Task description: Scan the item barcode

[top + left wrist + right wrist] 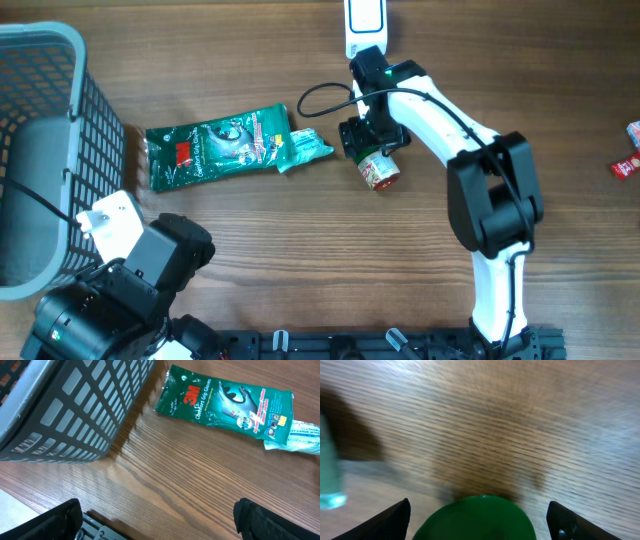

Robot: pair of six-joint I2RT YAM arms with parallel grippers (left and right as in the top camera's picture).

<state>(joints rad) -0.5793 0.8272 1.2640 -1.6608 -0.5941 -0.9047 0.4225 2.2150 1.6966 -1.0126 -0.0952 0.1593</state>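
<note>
Your right gripper (372, 152) stands near the middle of the wooden surface (300, 250), a little in front of the white barcode scanner (363, 25) that lies at the far edge. Its jaws are spread to either side of the green cap of a small jar (381, 172) with a red-and-white label. The right wrist view is badly blurred. The jaws appear to stand just clear of the cap on both sides, but you cannot confirm contact from it. In the overhead view the jar sits directly under the gripper, its cap towards the jaws and its labelled body pointing away from the scanner. The jar and the scanner are apart.

Your left gripper (157, 510) is high above the near left corner, beside the grey plastic basket (40, 150). Its jaws are spread wide, and only bare wood shows between them.

A green 3M Comfort Grip Gloves packet (220, 145) lies flat between the basket and the jar. A pale green tissue pack (305, 148) touches its end on the jar's side. Two small red packets (628, 160) lie at the right edge of the surface, well apart from the rest.
</note>
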